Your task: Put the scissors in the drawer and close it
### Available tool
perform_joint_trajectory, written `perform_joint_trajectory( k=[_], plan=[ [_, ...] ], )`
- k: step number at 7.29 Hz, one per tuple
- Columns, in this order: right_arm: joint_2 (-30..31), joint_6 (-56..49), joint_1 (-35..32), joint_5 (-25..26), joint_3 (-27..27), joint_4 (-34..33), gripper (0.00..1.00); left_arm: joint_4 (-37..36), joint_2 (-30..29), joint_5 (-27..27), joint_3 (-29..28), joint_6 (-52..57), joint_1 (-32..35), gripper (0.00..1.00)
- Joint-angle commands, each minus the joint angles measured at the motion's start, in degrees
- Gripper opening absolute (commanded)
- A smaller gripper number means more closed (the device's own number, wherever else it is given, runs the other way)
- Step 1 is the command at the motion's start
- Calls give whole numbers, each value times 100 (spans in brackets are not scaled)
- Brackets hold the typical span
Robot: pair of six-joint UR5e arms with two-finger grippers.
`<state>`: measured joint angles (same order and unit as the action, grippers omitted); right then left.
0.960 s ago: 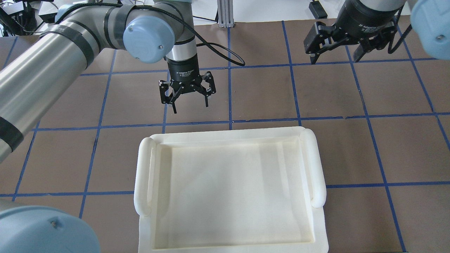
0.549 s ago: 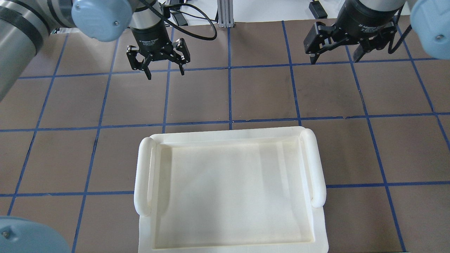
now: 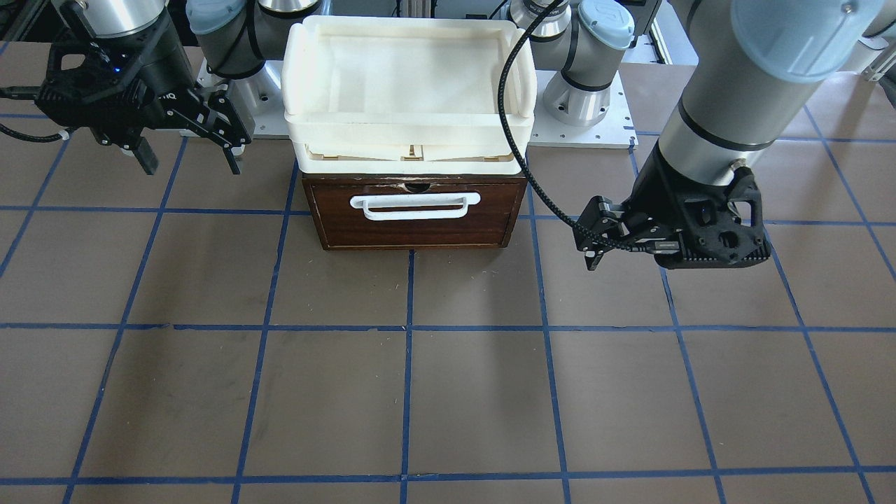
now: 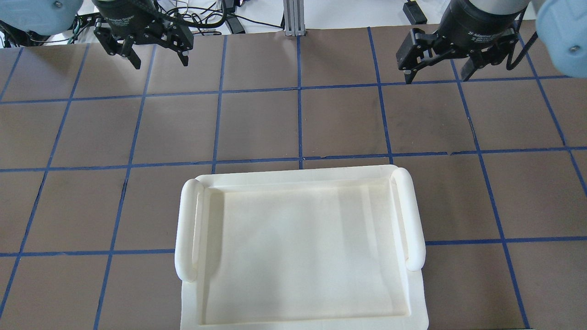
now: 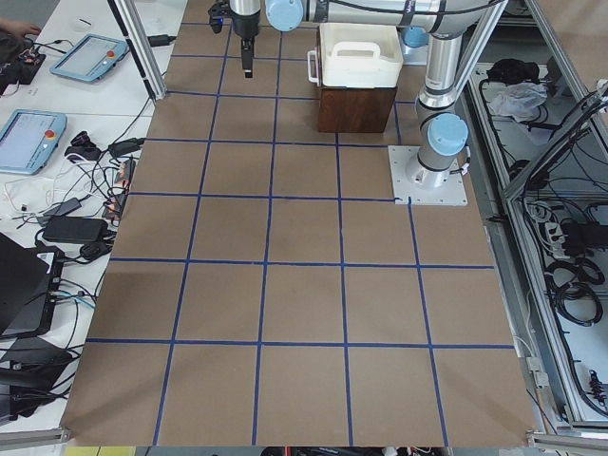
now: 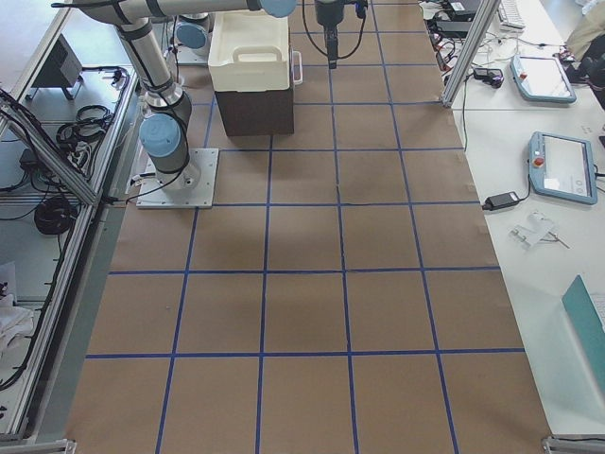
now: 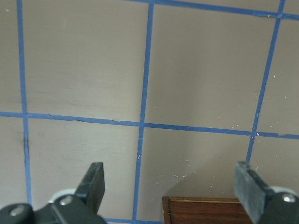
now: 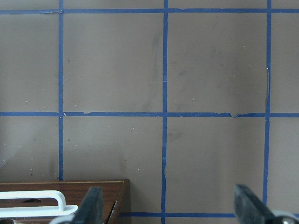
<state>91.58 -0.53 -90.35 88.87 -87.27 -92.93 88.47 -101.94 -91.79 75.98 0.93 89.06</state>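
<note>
the table (image 4: 298,123) is brown, marked off in squares by blue tape lines.

left side, overhead view: the left gripper (image 4: 160,62) hangs at the far left of the table, well apart from everything else. it is released, with the jaws spread wide and nothing between them. its wrist camera shows both fingers (image 7: 93,184) far apart over bare table, with one corner of the dark brown wood at the lower edge of that view.

centre: the drawer (image 3: 413,227) sits in a dark brown wooden case at the robot's edge of the table, between the two arm bases. its front panel is dark reddish-brown with a thin pale line framing it. a wide white bar handle (image 3: 415,204) runs across the upper half of the panel. a small notch shows in the case's top edge above the handle. the panel lies flush with the case, so the drawer is shut. white trays (image 3: 409,119) are stacked on top of the case and hide it in the overhead view, where only the top tray shows.

right side, overhead view: the right gripper (image 4: 435,75) hangs at the far right, apart from the drawer. it is also released and holds nothing. its wrist camera shows the drawer's front corner and one end of the handle (image 8: 32,198) at lower left.
</note>
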Motion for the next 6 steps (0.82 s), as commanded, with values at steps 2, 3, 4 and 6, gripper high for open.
perform_joint_trajectory(
  k=[2, 3, 4, 6],
  plan=[
    [0, -9, 0, 7, 0, -6, 100, -170, 517, -85, 600, 320, -222, 100],
    [0, -9, 0, -1, 0, -6, 100, -233, 535, -68, 654, 276, -240, 100],
    [0, -9, 0, -1, 0, -6, 100, -233, 544, -41, 681, 215, -266, 100],
    [0, -9, 0, -1, 0, -6, 100, -233, 535, 37, 681, 154, -275, 100]
  ],
)
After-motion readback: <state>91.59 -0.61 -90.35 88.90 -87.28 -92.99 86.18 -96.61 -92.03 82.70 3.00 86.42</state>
